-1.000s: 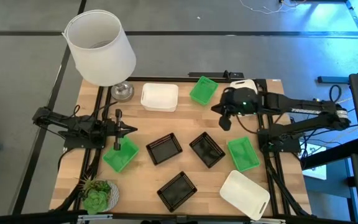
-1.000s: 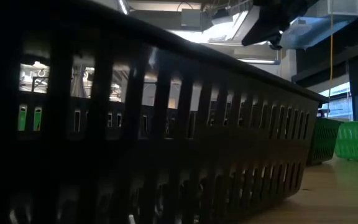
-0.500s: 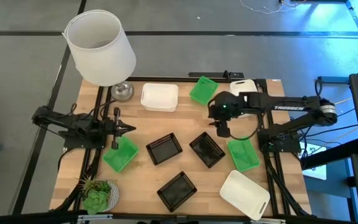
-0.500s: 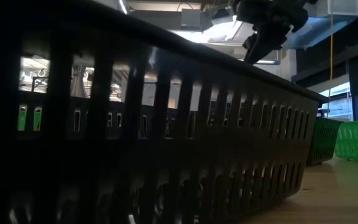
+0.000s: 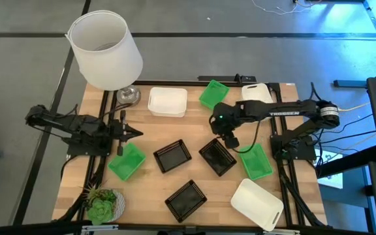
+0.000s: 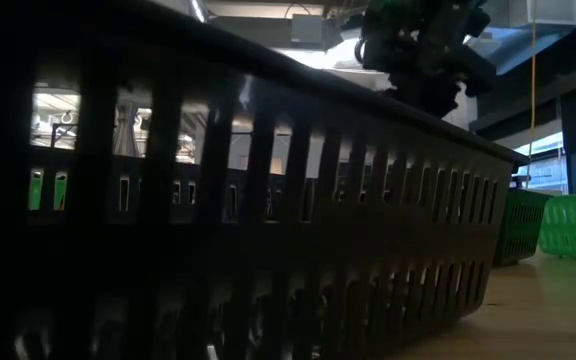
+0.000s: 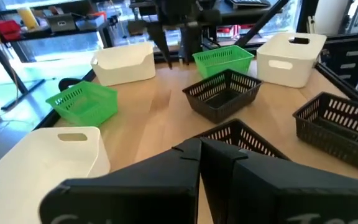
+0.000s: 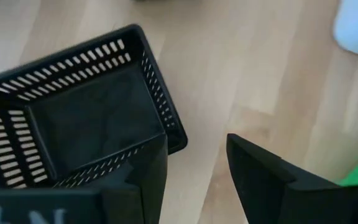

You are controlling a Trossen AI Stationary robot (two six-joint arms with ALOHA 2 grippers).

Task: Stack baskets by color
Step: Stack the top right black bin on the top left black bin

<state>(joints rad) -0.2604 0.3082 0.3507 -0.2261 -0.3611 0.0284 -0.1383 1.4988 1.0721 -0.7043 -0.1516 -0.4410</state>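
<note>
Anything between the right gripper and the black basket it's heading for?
No. In the right wrist view, the open right gripper hangs over the black basket's rim, with only bare table alongside.

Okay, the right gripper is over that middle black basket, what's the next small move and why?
Probably lower the right gripper so its open fingers straddle the near wall of the black basket. In the right wrist view one finger is already over that rim, the other over bare table, and nothing is held.

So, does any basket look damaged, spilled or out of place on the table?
Nothing looks damaged or spilled. The baskets lie scattered at mixed angles, none stacked yet. One white basket sits askew at the table's front right corner, near its edge. The right gripper, fingers open, hangs by a black basket.
</note>
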